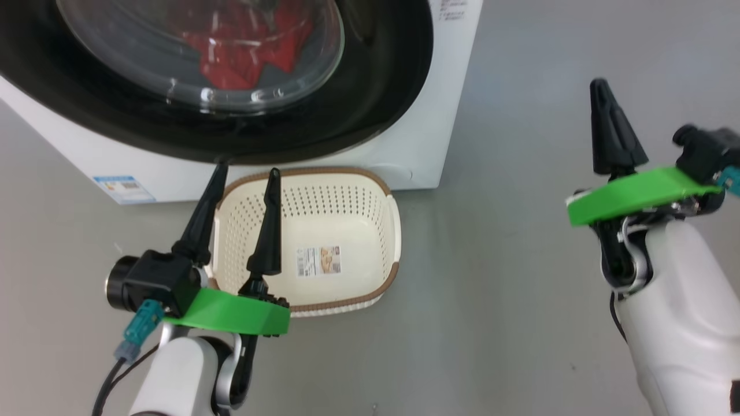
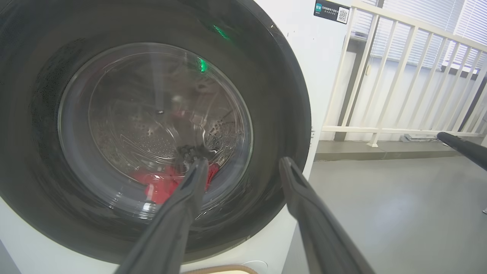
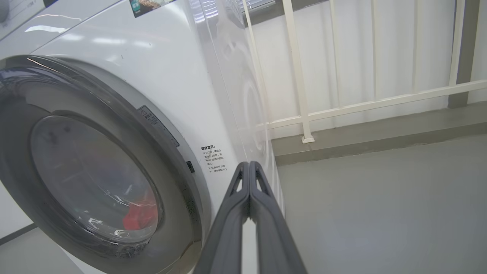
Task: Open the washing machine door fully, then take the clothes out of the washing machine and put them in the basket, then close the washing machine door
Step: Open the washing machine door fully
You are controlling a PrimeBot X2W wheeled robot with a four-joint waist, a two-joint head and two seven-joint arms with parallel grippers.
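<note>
the left gripper point(image 1: 248, 169) hangs over the near left part of the basket point(image 1: 381, 231), its fingers pointing up the head view towards the lower rim of the washing machine door point(image 1: 370, 104). its two long dark fingers are spread wide with nothing between them. in the left wrist view they aim at the lower right of the door glass; whether a tip touches the door cannot be told.

the basket sits on the grey floor point(image 1: 520, 289) just in front of the washing machine point(image 1: 404, 156), under the door's lower edge. it is cream perforated plastic, a rounded rectangle with a brown woven-look rim and a label sticker point(image 1: 319, 260) inside.

the door lies flat against the white front. it has a glossy black ring around a bulging clear bowl. the clothes point(image 1: 243, 52) show bright red and crumpled behind the glass, low in the steel drum.

the right gripper point(image 1: 599, 84) is well to the right of the machine, over bare floor. its fingers are pressed together into one dark point, pinching nothing; in the right wrist view they point past the machine's right front edge towards a pale railing point(image 3: 300, 76).
</note>
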